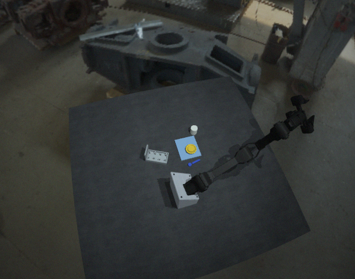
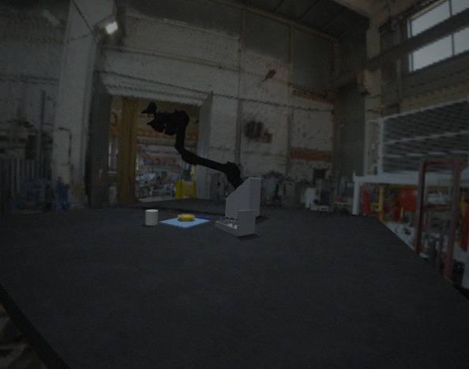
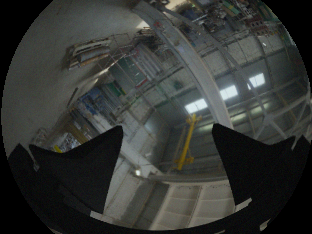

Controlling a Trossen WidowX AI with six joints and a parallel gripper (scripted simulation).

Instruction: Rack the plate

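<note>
From the top, the yellow plate (image 1: pixel 190 148) lies flat on a blue mat (image 1: pixel 181 149) near the middle of the dark counter (image 1: pixel 111 210). The dish rack (image 1: pixel 155 156) sits to its left. A white cup (image 1: pixel 193 129) stands just beyond the mat and a small blue spoon (image 1: pixel 194 162) lies just nearer than it. The arm's fingers (image 1: pixel 303 115) are far off to the right, past the counter's edge, and hold nothing. I think the flat plate could slip when pinched by its thin rim, and the reach could bump the cup or spoon.

From the side, the arm (image 2: pixel 194 158) is lifted high, well above the plate (image 2: pixel 186 217). The plate might tip over in the rack (image 2: pixel 227 226) if it misses the rails. The room is a big, dim factory hall with brick walls.

From the wrist, the two fingers are wide apart with nothing between them, pointing up at the roof.
</note>
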